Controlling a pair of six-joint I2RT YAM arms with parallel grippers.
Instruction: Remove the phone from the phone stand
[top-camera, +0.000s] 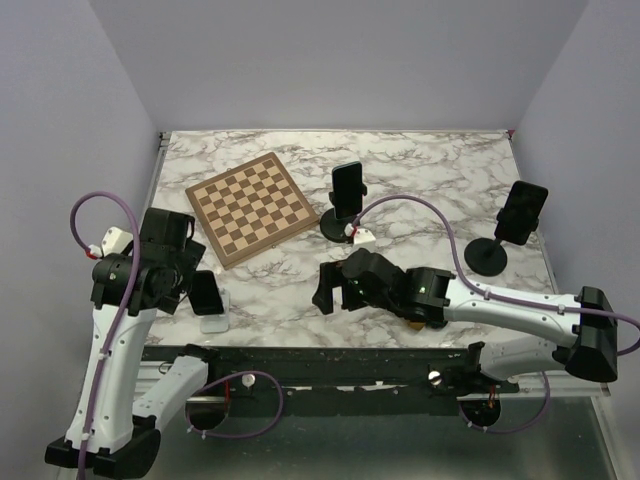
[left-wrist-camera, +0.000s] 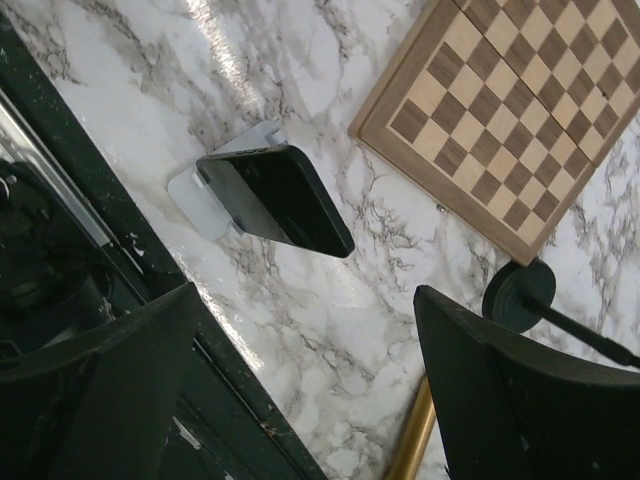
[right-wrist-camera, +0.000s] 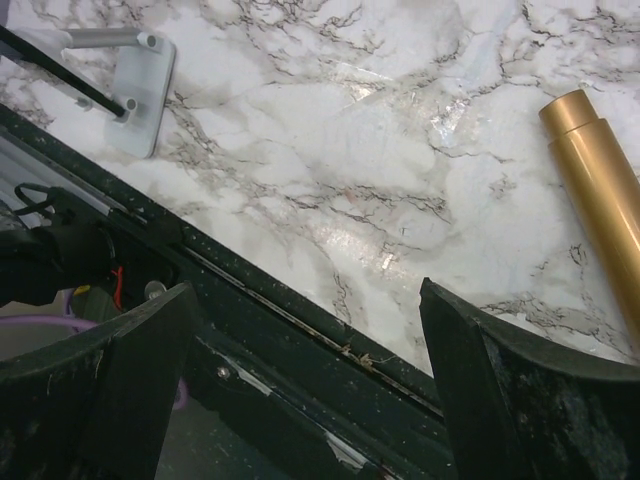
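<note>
We are counting three phones: the left phone (top-camera: 206, 292), the middle phone (top-camera: 347, 188) and the right phone (top-camera: 523, 212). We are counting three stands too, each carrying one phone: one white stand (top-camera: 215, 321) and two black ones, the middle black stand (top-camera: 334, 224) and the right black stand (top-camera: 486, 258). We are seeing one chessboard (top-camera: 253, 207) and one gold tube (right-wrist-camera: 600, 190). We are also counting two arms, the left arm (top-camera: 105, 370) and the right arm (top-camera: 520, 312), and two purple cables, the left cable (top-camera: 100, 205) and the right cable (top-camera: 432, 208).

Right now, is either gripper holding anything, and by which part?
Nothing is held. The left gripper and right gripper are both open and empty; the phone sits untouched on its stand.
</note>
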